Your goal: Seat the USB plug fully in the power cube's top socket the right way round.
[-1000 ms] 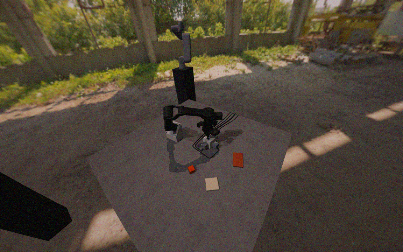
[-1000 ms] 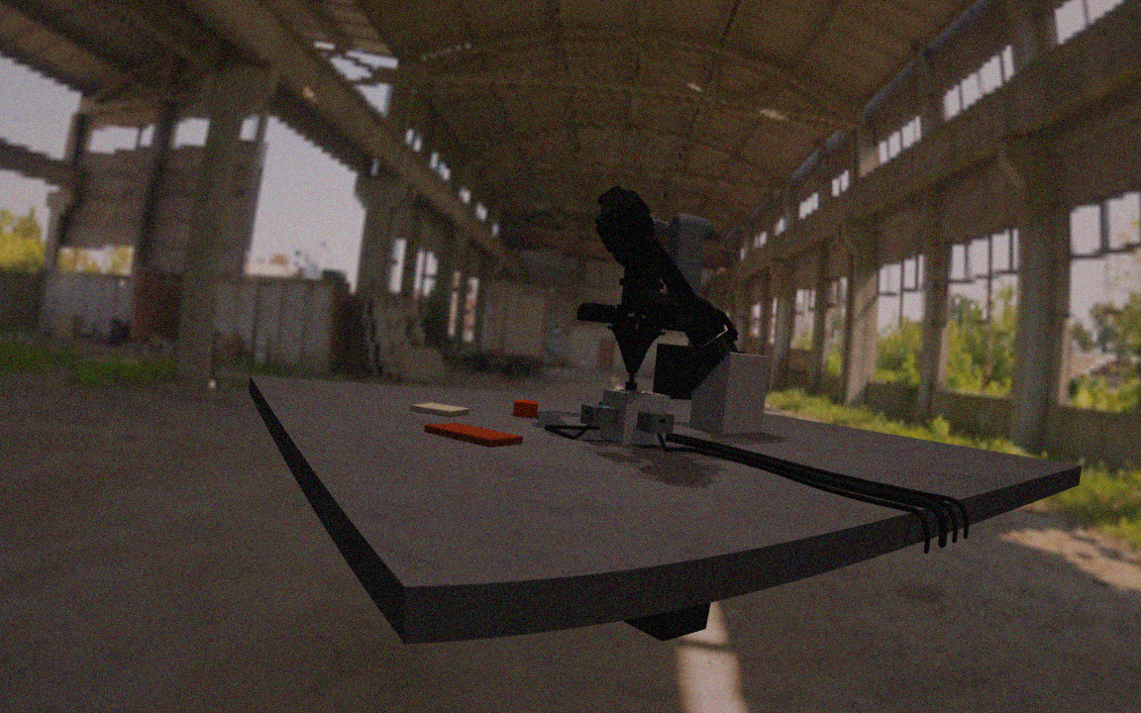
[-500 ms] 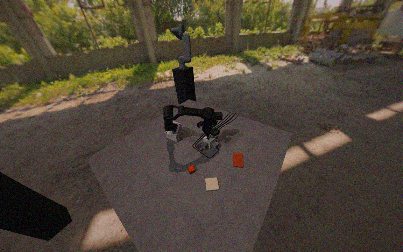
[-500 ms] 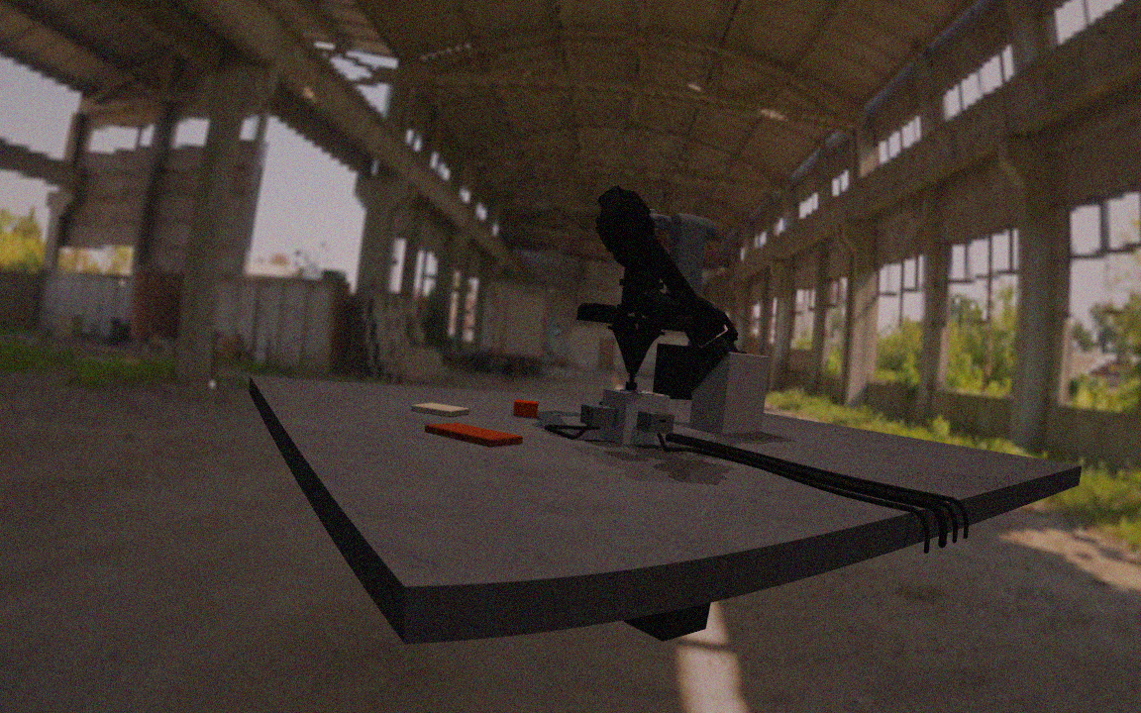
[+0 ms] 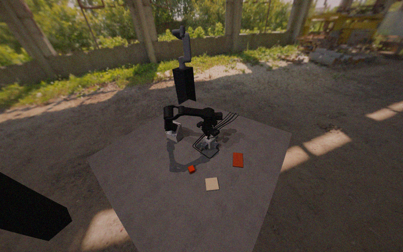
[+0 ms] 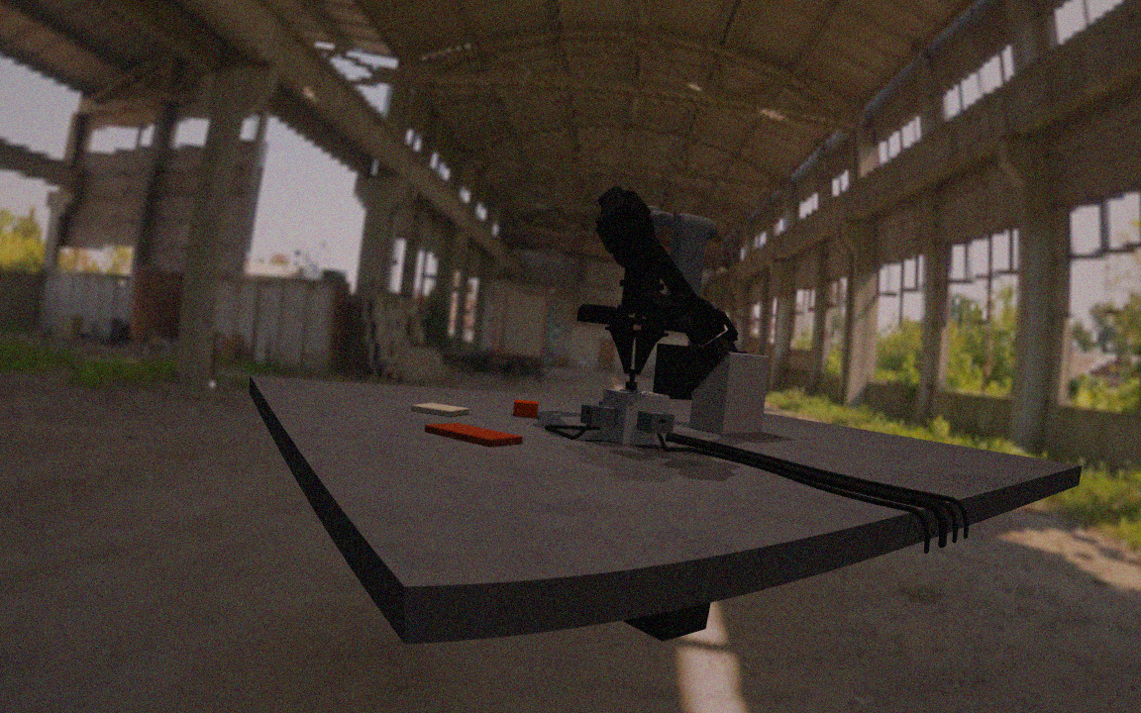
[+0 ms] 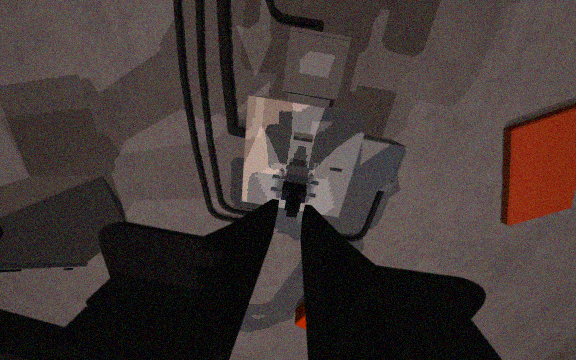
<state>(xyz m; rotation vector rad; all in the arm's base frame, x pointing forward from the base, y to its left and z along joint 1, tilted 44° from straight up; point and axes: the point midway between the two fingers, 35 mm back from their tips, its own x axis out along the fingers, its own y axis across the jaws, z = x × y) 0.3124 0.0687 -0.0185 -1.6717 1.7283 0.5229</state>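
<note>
The pale power cube stands on the table, with grey blocks on its sides. The USB plug, with a dark body, stands upright at the cube's top. How deep it sits and which way round it is cannot be told. My gripper points down over the cube. Its fingers are slightly open, one on each side of the plug's rear end, with a narrow gap between them in the wrist view. In the top view the arm hides the plug.
Black cables run from the cube over the table edge. An orange slab, a small orange block and a cream tile lie nearby.
</note>
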